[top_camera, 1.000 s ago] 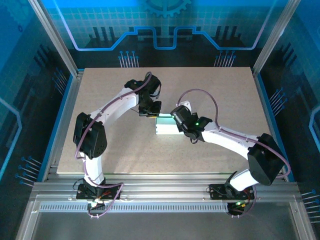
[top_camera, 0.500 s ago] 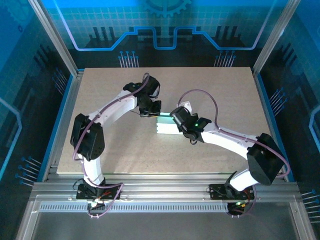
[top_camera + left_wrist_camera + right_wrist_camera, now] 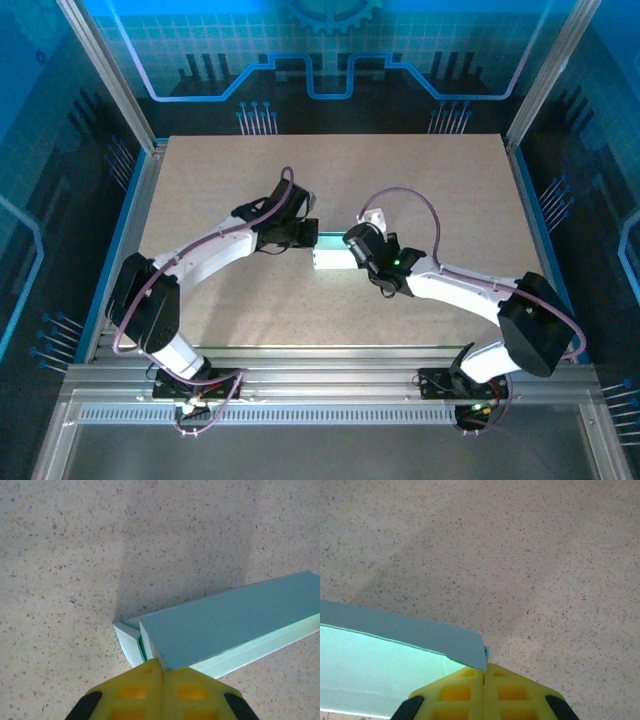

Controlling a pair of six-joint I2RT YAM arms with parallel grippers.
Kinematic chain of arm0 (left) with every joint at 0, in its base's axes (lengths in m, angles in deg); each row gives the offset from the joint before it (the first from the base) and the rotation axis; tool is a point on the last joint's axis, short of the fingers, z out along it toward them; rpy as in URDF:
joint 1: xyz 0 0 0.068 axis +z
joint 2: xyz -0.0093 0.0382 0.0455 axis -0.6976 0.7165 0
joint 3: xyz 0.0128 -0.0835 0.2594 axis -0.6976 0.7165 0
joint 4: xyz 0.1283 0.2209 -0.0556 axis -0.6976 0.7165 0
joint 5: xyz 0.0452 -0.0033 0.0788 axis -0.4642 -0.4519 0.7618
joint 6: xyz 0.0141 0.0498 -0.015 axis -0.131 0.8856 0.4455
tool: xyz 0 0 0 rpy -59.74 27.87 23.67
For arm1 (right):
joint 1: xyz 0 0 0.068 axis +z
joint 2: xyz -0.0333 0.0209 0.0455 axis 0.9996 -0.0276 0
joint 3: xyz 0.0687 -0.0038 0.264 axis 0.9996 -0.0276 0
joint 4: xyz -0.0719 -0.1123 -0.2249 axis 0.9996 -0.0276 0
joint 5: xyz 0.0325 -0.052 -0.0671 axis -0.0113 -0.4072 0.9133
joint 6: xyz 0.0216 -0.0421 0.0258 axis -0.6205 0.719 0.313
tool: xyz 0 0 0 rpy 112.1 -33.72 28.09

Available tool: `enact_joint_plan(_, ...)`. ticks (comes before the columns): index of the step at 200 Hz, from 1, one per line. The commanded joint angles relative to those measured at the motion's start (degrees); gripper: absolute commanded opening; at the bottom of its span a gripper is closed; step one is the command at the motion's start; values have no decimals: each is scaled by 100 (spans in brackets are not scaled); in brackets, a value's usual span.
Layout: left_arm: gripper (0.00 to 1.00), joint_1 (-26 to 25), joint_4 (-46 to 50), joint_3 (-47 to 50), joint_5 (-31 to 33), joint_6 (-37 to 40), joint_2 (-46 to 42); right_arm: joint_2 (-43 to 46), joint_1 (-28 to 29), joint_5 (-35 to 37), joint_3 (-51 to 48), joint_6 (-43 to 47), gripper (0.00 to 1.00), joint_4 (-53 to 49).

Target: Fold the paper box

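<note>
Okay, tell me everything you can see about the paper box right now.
The box is thin card in pale mint-blue, already folded into a long, shallow rectangular shape. It lies flat on the speckled table, near the middle, between the two arms. Its broad top face looks smooth and closed. At the left end an end flap stands slightly out, with a dark gap behind it. The shut left claw meets that end's corner, and the shut right claw meets a corner at the opposite end.

both arms bend inward, left claw (image 3: 162, 669) and right claw (image 3: 484, 674) fully closed.
</note>
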State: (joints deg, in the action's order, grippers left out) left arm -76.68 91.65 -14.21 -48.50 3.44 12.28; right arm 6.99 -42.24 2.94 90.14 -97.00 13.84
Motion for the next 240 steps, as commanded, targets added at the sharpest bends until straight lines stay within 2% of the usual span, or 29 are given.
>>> enact_joint_plan(1, 0, -162, -665, 490, 376, 158, -99, -3, 142, -194, -276, -69, 0, 191)
enact_joint_plan(41, 0, -564, -1987, 1450, 1313, 473, -418, -29, 273, -14, -466, -94, 0, 465)
enact_joint_plan(71, 0, -745, -2987, 2090, 1429, 401, -463, -47, 340, 95, -561, -36, 0, 623)
enact_joint_plan(97, 0, -746, -3321, 2369, 1505, 285, -457, 43, 357, 86, -618, 58, 2, 711)
enact_joint_plan(110, 0, -746, -3348, 2417, 1548, 296, -455, 146, 370, 68, -650, 128, 7, 773)
enact_joint_plan(130, 0, -749, -3322, 2442, 1628, 339, -441, 368, 384, 30, -715, 269, 25, 866)
enact_joint_plan(177, 0, -746, -3363, 2490, 1761, 302, -366, 1073, 508, 126, -635, 517, 57, 412)
enact_joint_plan(205, 0, -755, -3633, 2628, 1714, 332, -331, 1525, 530, 46, -641, 618, 66, 416)
enact_joint_plan(240, 0, -794, -3922, 2813, 1730, 516, -354, 1668, -148, -1121, -362, -117, 70, 283)
